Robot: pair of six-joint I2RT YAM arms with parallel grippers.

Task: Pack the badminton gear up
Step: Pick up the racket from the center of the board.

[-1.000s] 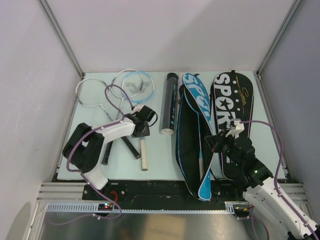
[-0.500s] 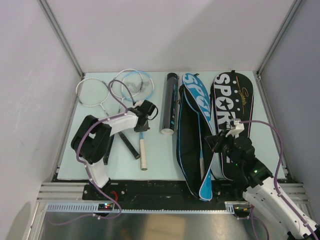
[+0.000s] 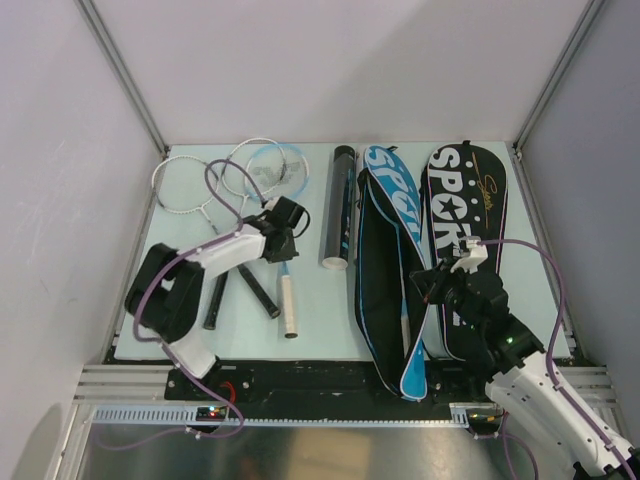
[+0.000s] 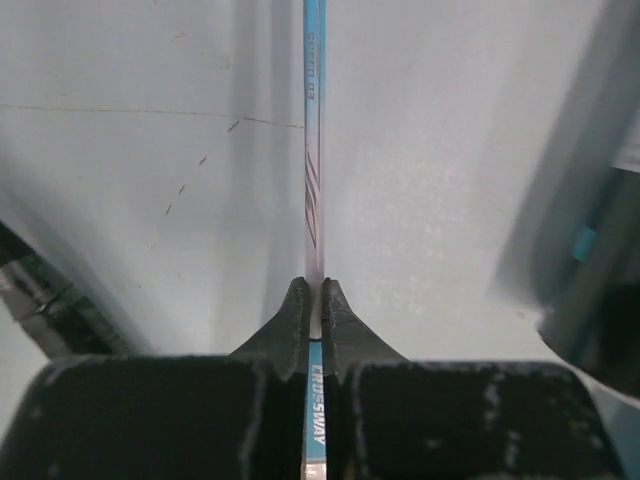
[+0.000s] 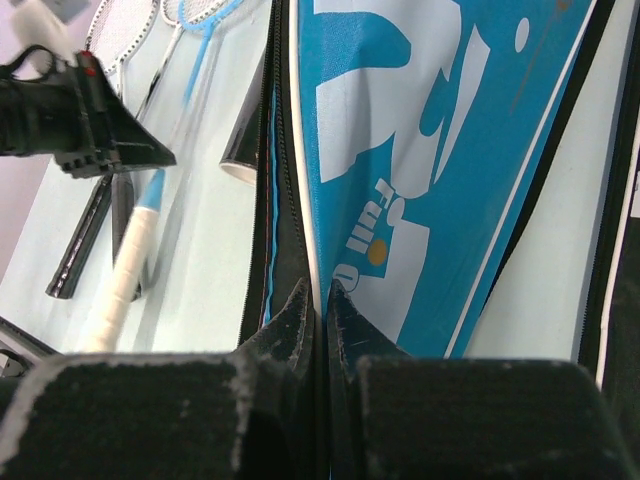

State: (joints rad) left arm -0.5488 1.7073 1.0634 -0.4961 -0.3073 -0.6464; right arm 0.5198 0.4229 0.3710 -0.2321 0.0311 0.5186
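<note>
My left gripper is shut on the thin blue shaft of the pale-blue-headed racket. That racket's white handle points toward the near edge. Two white-headed rackets with black handles lie crossed at the left. The long black tube rests mid-table. My right gripper is shut on the upper flap's edge of the blue racket cover, holding it up so the cover gapes along its left side.
A black racket cover marked in white lies flat at the right, against the blue one. Metal frame posts and grey walls close in the pale table on three sides. The arms' mounting rail runs along the near edge.
My left gripper has closed onto the blue racket's shaft, and its arm has swung slightly left. The racket's handle has shifted a little. My right arm has stayed still on the flap.
</note>
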